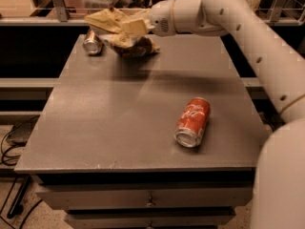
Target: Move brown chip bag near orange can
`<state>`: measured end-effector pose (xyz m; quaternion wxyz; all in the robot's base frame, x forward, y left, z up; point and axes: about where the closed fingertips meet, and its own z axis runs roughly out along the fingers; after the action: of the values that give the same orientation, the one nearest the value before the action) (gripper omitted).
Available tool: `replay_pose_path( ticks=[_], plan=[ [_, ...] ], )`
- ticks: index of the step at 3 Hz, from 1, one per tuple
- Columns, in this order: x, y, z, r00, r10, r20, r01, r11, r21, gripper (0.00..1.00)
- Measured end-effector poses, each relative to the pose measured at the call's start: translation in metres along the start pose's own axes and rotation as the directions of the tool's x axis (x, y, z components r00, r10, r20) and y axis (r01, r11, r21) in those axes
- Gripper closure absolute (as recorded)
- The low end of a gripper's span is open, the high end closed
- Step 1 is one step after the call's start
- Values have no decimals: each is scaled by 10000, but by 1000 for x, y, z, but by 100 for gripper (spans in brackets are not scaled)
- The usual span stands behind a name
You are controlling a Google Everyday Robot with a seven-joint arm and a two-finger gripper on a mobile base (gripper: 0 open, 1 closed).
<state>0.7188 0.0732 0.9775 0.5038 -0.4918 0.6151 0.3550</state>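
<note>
The brown chip bag (125,37) is held crumpled above the far part of the table, its pale yellow-tan end up and its dark brown side below. My gripper (132,27) is shut on the bag, reaching in from the right on the white arm (224,18). The orange can (92,42) lies on its side at the table's far left corner, silver end toward the camera. The bag hangs just right of the can, very close to it.
A bright red can (192,121) lies on its side on the right front of the grey table (119,128). Drawers sit below the table's front edge. A shelf with rails runs behind the table. Cables lie on the floor at left.
</note>
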Motion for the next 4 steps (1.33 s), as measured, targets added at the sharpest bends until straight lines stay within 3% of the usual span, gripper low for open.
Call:
replay_pose_path(
  ticks=[1, 2, 4],
  plan=[
    [-3, -3, 32, 9997, -213, 153, 220, 9983, -533, 82],
    [2, -7, 48, 9990, -396, -188, 385, 9976, -568, 58],
    [22, -15, 40, 9895, -620, -1304, 652, 9977, 202, 12]
  ],
)
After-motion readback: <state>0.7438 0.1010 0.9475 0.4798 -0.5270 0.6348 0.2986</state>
